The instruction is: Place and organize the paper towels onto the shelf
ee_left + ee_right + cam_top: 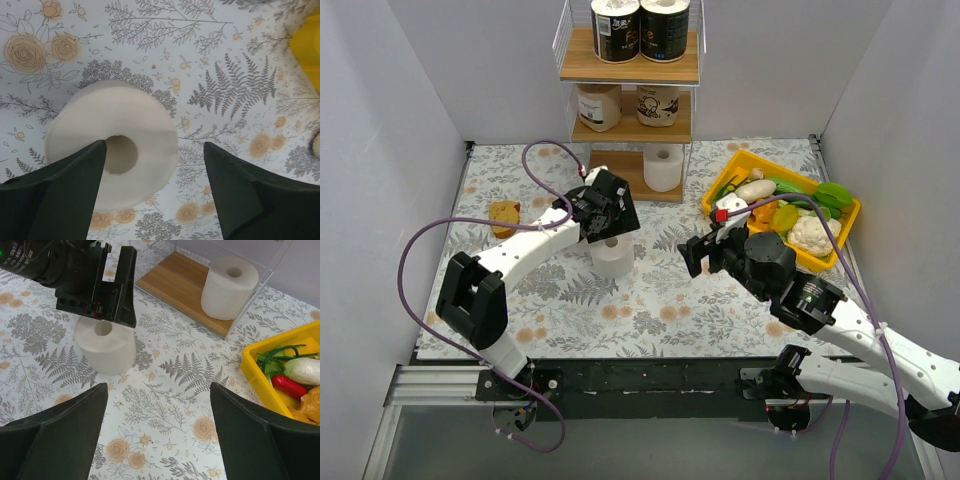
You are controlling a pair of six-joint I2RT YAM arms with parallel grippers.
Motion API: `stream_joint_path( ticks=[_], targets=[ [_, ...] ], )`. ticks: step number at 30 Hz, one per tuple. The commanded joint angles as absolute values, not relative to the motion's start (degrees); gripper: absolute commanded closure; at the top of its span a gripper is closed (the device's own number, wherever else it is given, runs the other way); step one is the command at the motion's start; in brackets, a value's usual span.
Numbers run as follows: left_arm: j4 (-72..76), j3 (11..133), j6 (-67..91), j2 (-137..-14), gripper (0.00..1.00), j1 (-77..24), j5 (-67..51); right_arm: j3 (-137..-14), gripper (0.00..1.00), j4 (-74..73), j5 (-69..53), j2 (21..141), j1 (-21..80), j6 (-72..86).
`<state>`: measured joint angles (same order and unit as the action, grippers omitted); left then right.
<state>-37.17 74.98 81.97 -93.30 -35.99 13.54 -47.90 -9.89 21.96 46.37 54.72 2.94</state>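
Note:
A plain white paper towel roll (613,257) stands on end on the floral cloth. It shows from above in the left wrist view (112,142) and in the right wrist view (106,346). My left gripper (607,226) (155,150) is open just above it, its left finger over the core. The shelf (630,68) holds two black rolls (640,28) on top, two tan rolls (628,105) in the middle and one white roll (663,169) (229,286) on the bottom board. My right gripper (696,251) (159,390) is open and empty over bare cloth.
A yellow tray (844,238) of vegetables with a white cauliflower (809,236) sits at the right, beside my right arm. A brown bread-like piece (504,217) lies at the left. White walls enclose the table.

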Motion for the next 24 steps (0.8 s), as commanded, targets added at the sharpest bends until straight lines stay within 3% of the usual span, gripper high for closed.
stream_joint_path(
  ticks=[1, 3, 7, 14, 24],
  targets=[
    [-35.4, 79.8, 78.1, -87.5, 0.16, -36.0, 12.7, -52.3, 0.1, -8.7, 19.9, 47.5, 54.7, 3.9],
    [-35.6, 81.3, 76.5, -86.3, 0.09, -35.9, 12.6, -53.7, 0.1, -8.8, 19.3, 49.8, 54.7, 4.7],
    [-36.8, 80.4, 76.7, -83.5, 0.04, -32.5, 13.8, -57.4, 0.11, -9.1, 15.5, 55.9, 54.8, 5.4],
    [-33.7, 64.4, 77.4, -69.8, 0.02, -13.9, 7.2, -67.2, 0.13, -13.3, 11.2, 72.4, 55.0, 7.3],
    [-31.6, 47.4, 73.9, -57.3, 0.02, -11.3, 20.3, -77.2, 0.18, -14.1, 8.6, 89.0, 58.5, 13.0]
  ],
)
